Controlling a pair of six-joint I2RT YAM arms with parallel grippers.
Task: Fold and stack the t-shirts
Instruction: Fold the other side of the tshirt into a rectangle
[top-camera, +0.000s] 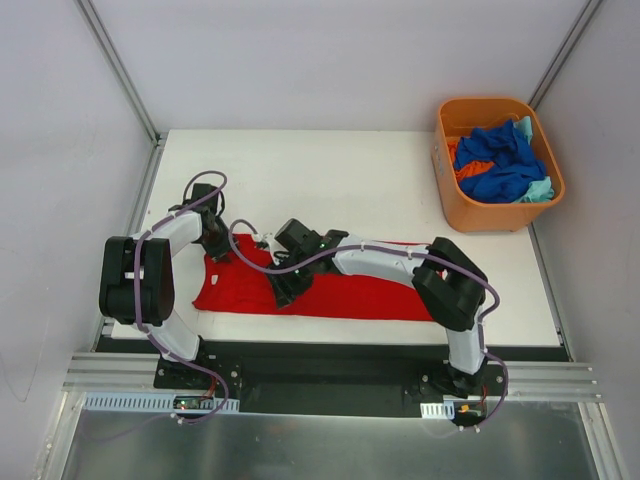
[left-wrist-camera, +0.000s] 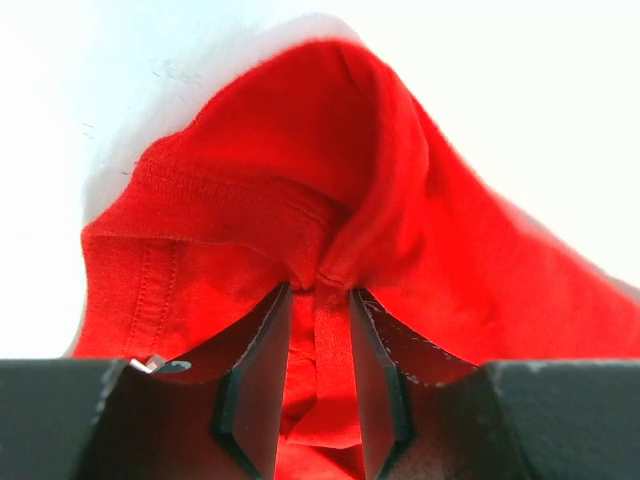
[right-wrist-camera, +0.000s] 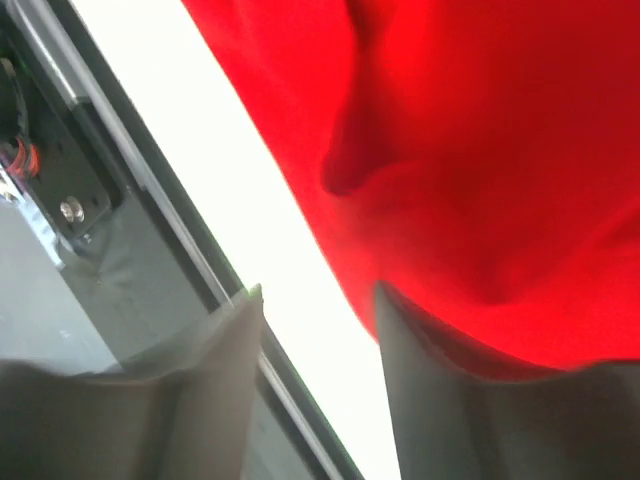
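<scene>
The red t-shirt is spread flat on the table, close to the near edge, its long axis running left to right across the front of both arms. The left gripper is closed to a narrow gap with a ridge of red cloth pinched between its fingers, at the far left corner of the shirt. The right gripper is held open at a middling width over the near hem, toward the left half of the shirt. Bare table is seen between its fingers, the cloth edge lies just beside one finger, and nothing is gripped. Both grippers are thus placed at the shirt's left end, with the bulk of the cloth lying to their right. The next fold is judged to depend on the near hem being taken too, so that this end can be carried rightward along the long axis. The other t-shirts, blue, orange and teal, are heaped in the orange tub at the far right, well apart
</scene>
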